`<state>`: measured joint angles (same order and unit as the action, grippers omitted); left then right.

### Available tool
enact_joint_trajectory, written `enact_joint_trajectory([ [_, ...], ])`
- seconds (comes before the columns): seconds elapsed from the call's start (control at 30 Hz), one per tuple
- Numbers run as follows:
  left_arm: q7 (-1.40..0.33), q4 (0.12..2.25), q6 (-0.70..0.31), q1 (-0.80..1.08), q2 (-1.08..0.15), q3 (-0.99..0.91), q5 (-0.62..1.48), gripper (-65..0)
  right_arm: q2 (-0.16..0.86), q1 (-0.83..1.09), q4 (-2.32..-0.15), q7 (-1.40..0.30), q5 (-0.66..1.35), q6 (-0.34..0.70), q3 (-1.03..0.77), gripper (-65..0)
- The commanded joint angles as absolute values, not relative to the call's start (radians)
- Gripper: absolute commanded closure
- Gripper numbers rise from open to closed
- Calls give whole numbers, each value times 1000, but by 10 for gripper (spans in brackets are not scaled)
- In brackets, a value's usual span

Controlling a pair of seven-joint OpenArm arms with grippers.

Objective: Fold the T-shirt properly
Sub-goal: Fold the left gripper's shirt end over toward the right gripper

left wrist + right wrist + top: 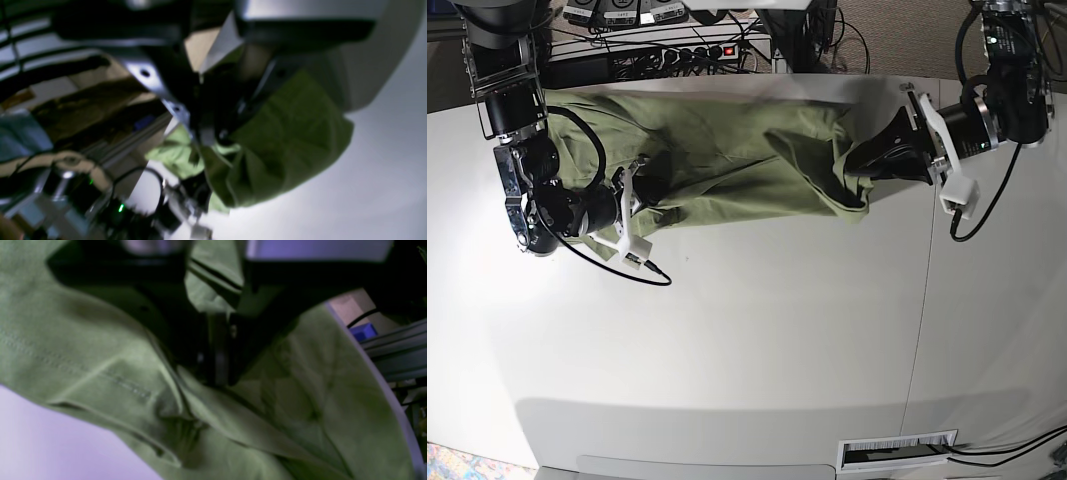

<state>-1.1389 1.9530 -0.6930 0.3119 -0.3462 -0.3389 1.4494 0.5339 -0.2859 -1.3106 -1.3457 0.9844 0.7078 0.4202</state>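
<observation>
Both jaws pinch the T-shirt (pixel 727 160), their tips buried in blurred folds.

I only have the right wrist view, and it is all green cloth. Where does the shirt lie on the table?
Observer: The T-shirt lies stretched along the far edge of the table, near the power strip.
Operator: What is the other arm doing?
Observer: The left tool is shut on the T-shirt's end on the base view's right.
Operator: And my own tool?
Observer: The right tool sits on the opposite end, with cloth bunched around it.
</observation>
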Motion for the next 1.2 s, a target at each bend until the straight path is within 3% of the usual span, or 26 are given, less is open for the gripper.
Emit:
enact_joint_trajectory([
  [0.0, -1109, 1968, -698, 305, -344, -331, 1471, 0, 540, -280, -1304, -1396, 889, 698, 431, -44],
  [0.23, -1087, 1959, -698, 305, -250, -133, 1354, 0, 540, -280, -1304, -1396, 889, 698, 430, -44],
  [0.5, -781, 1959, -698, 290, -227, 121, 882, 0, 540, -280, -1304, -1396, 889, 698, 430, -44],
  [0.63, -729, 1959, -698, 279, -227, 177, 756, -8, 540, -280, -1304, -1396, 890, 698, 430, -44],
  [0.73, -678, 1959, -698, 279, -228, 179, 683, -222, 540, -280, -1304, -1396, 890, 698, 430, -44],
  [0.77, -667, 1959, -698, 277, -228, 178, 662, -251, 540, -280, -1306, -1396, 890, 698, 430, -44],
  [1.03, -694, 1959, -698, 249, -236, 151, 569, -239, 543, -280, -1386, -1396, 892, 698, 430, -44],
  [1.17, -723, 1959, -698, 249, -253, 120, 568, -107, 555, -279, -1417, -1396, 889, 698, 397, -44],
])
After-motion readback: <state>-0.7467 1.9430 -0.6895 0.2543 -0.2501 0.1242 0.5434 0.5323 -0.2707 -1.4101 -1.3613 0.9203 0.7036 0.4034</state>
